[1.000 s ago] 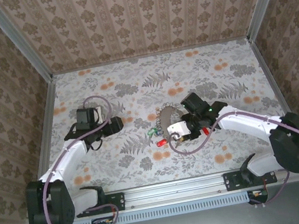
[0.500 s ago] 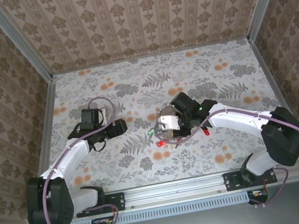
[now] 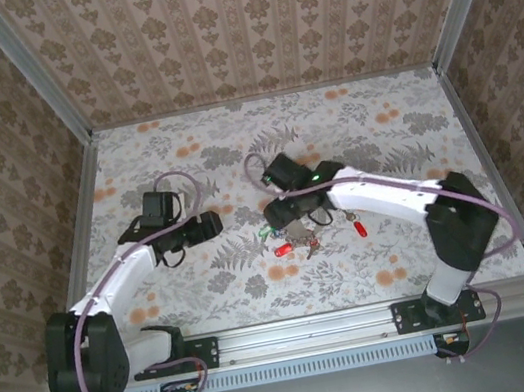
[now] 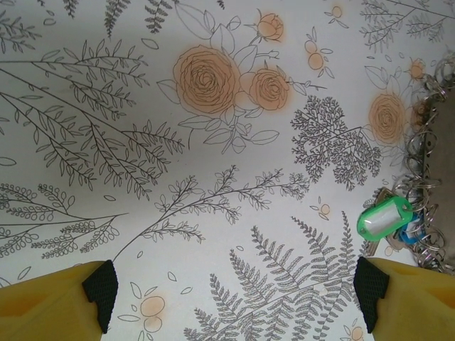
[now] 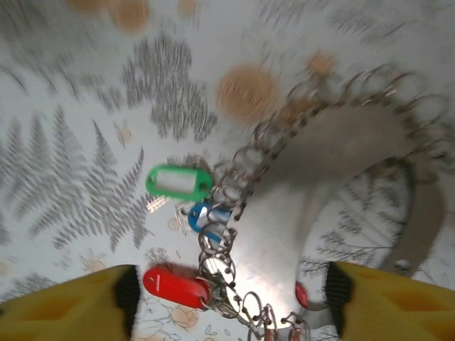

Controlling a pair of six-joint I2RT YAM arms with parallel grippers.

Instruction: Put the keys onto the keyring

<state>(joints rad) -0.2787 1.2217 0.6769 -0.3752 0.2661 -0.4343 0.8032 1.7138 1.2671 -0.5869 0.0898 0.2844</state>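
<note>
Three keys [image 5: 178, 182] lie bunched beside the keyring [image 5: 341, 138].

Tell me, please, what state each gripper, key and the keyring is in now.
left gripper: open, empty.
right gripper: open, over the keyring.
keyring: lying on the table, ungripped.
green key: flat, beside the keyring.
blue key: flat, next to the green key.
red key: flat, at the keyring's small rings.

From above and behind, arm bases at six o'clock, we overlooked the whole table [image 3: 401, 121]. Our wrist cameras hung close, facing down; both caught the green-headed key [image 4: 384, 217], at four o'clock in the left view and nine o'clock in the right.
</note>
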